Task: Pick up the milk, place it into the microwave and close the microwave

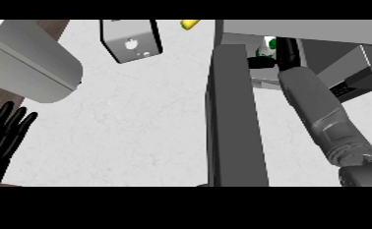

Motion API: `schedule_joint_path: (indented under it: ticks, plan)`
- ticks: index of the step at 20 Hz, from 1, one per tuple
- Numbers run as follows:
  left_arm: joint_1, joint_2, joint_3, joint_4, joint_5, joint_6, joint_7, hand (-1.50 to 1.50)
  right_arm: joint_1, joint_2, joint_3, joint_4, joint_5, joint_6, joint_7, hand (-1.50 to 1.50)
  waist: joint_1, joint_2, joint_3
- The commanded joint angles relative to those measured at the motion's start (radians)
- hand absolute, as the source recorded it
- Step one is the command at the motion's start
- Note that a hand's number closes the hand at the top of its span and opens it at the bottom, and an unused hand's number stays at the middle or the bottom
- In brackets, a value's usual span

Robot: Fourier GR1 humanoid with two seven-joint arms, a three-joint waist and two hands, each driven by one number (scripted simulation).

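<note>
The counter (138, 125) is a pale, faintly mottled stone-like slab that fills most of the head view, with a strip of brown wood showing at its upper left corner. A large smooth grey rounded form (33, 66) lies over that corner. Near the top stands a small boxy toaster (131, 40) with a shiny metallic face, dark sides and a few pale knobs on it; no writing can be read on it. A bit of a yellow object (190, 23) shows at the top edge just right of it. On the right sits the microwave (291, 29), a grey box with its dark flat door (234, 120) swung open toward the viewer. The right forearm, grey and jointed, runs up from the lower right into the open cavity, where the black right hand (286, 51) is inside beside the milk (267, 47), a white carton with green marks, partly hidden. Whether the fingers close round the carton cannot be told. The left hand (13, 125) rests at the left edge, fingers straight and spread upward.
</note>
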Motion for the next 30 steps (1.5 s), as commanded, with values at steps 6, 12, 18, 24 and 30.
schedule_joint_path:
  ticks: [6,12,18,24,30]
  plan:
    - [0.012,-0.050,-0.104,-0.037,-0.043,-0.023,0.012,-1.50,0.070,0.034,-0.096,0.008,-0.103,0.199,-0.083,-1.50,-0.034,-0.022,-0.002]
    - [0.035,-0.078,-0.200,-0.054,-0.061,0.005,0.035,1.50,0.158,0.007,-0.127,0.009,-0.145,0.437,-0.146,-1.50,-0.060,-0.035,-0.003]
    - [0.004,-0.079,-0.238,0.023,-0.093,-0.018,0.009,1.50,0.259,0.081,-0.117,-0.023,-0.156,0.524,-0.216,-1.50,-0.085,-0.045,-0.005]
    - [0.016,-0.080,-0.395,-0.022,-0.138,0.105,0.082,1.50,0.399,0.098,-0.081,-0.130,-0.162,0.571,-0.232,-1.50,-0.115,-0.059,-0.007]
    - [-0.034,-0.080,-0.568,0.008,-0.303,0.177,0.020,1.50,0.521,0.097,-0.058,-0.275,-0.185,0.571,-0.186,-1.50,-0.121,-0.060,-0.007]
